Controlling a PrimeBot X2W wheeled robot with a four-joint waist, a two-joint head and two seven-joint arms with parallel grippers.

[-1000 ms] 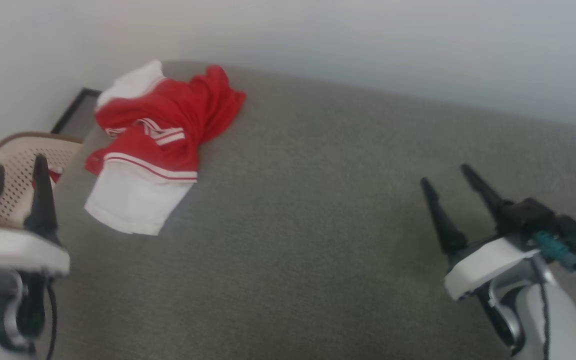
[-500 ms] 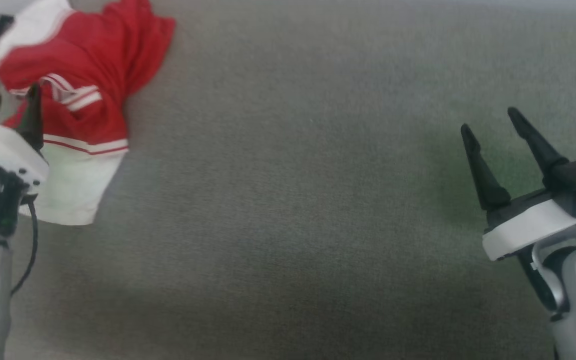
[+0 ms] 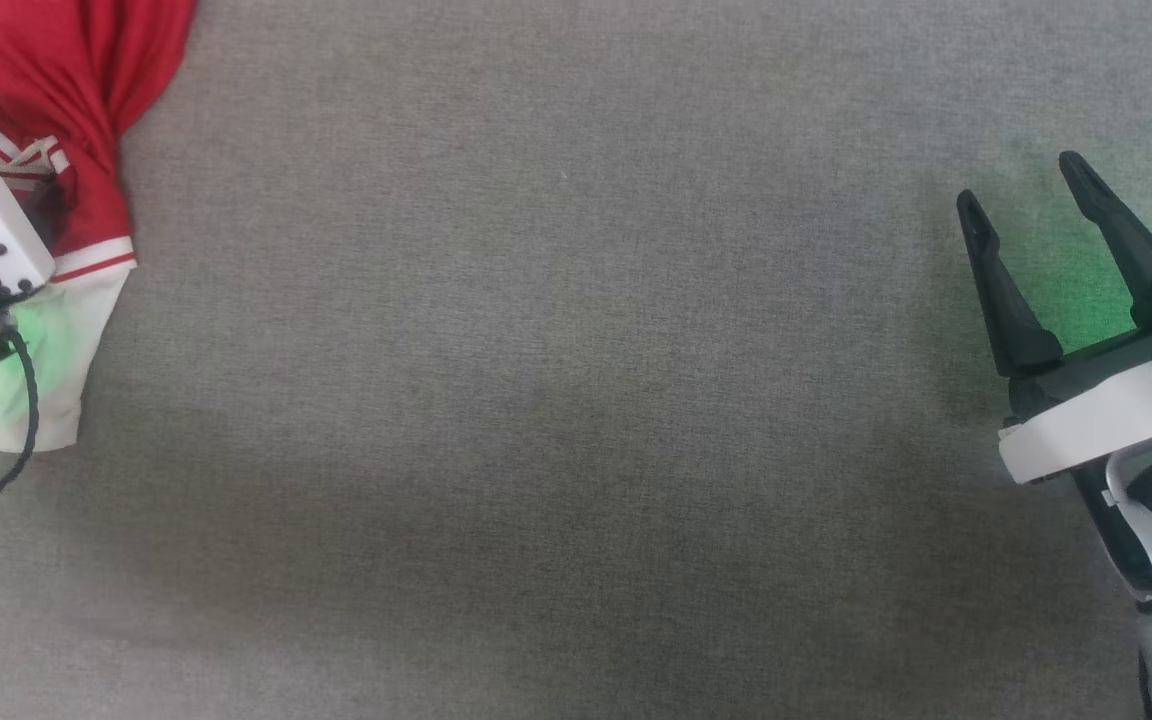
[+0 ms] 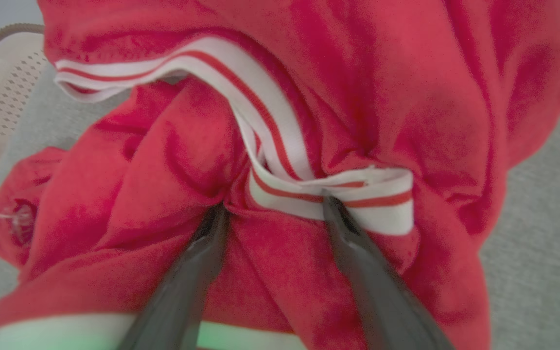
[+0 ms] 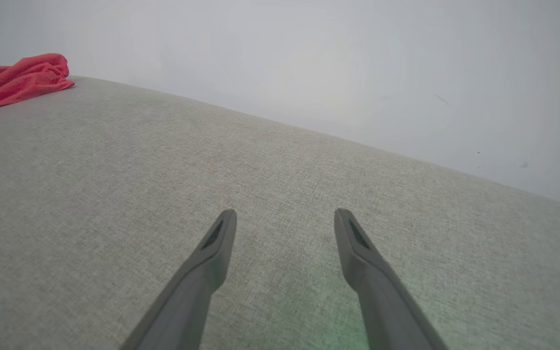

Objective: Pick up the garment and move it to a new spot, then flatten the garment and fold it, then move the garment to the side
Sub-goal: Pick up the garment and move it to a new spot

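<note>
Far left, the garment [image 3: 56, 90], a red jersey with a white sleeve and striped trim, lies bunched on the grey surface [image 3: 576, 400], cut off by the head view's top-left corner; its lettering is lost in the folds; my left gripper [image 4: 274, 204] has its fingers hidden there behind a white housing; from its wrist, the fingers stand spread, tips pressed into red folds either side of a trim loop, pinching nothing; far right, my right gripper [image 3: 1021, 185] hangs spread over bare fabric; a second ago the head camera aimed higher and the left gripper was short of the cloth.
</note>
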